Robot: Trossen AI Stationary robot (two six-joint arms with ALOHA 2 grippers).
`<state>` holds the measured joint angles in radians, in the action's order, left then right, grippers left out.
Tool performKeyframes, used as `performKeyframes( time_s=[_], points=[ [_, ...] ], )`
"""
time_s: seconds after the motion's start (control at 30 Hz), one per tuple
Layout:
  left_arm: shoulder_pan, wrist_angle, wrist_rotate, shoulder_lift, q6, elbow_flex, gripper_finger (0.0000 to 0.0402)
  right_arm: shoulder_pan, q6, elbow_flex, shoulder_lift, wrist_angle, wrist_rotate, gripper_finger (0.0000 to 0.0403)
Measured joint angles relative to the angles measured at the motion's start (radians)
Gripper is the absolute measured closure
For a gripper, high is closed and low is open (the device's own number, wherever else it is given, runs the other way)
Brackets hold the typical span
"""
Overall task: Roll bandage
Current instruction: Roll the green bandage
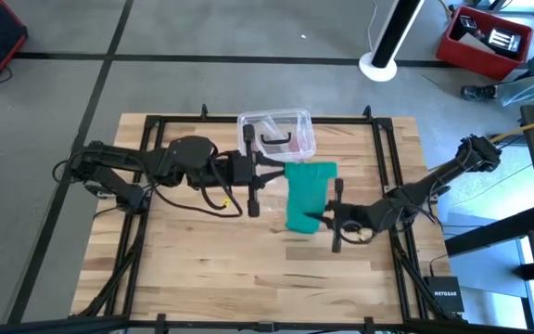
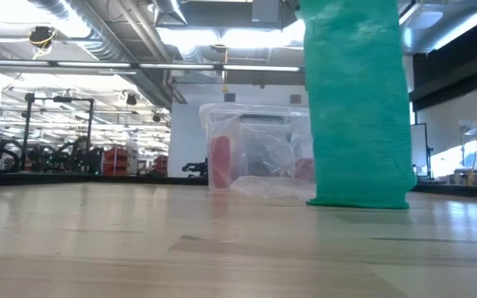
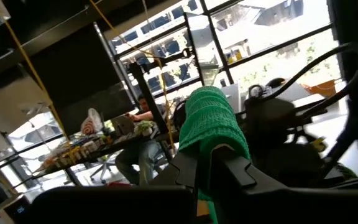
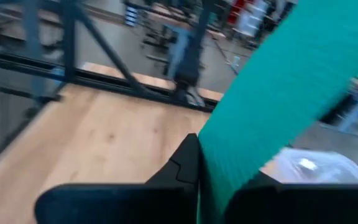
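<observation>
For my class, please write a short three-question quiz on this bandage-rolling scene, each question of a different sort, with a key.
1. True or false: the bandage lies wholly flat on the table.
2. Which gripper grips the bandage's end nearest the clear plastic box? A) left gripper B) right gripper C) neither
3. Fill in: in the low view the bandage hangs like a curtain and its lower edge touches the ____.

Key:
1. False: it is lifted, held at one end by the left gripper and partway along by the right gripper.
2. A
3. table
</observation>
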<state>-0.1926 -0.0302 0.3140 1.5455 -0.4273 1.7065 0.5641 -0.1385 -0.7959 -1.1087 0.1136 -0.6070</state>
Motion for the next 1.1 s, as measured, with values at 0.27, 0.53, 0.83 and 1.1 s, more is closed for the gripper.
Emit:
performKeyframes(
  time_s=[0.27,0.53,0.83,1.1],
  points=[
    [0.077,0.022,0.038,0.0,-0.056,0.0,0.0386,0.141,-0.061,-0.093,0.0,-0.001,0.014,0.0398],
    [0.129,0.003,0.038,0.018,-0.155,0.0,0.0386,0.239,-0.192,-0.266,-0.044,-0.033,0.013,0.0399],
    [0.111,-0.02,0.061,0.081,-0.265,0.001,0.0386,0.268,-0.263,-0.547,-0.162,-0.225,0.014,0.0401],
    [0.043,-0.163,0.075,0.135,-0.296,0.001,0.0386,0.295,-0.377,-0.728,-0.205,-0.304,-0.022,0.0401]
  ],
)
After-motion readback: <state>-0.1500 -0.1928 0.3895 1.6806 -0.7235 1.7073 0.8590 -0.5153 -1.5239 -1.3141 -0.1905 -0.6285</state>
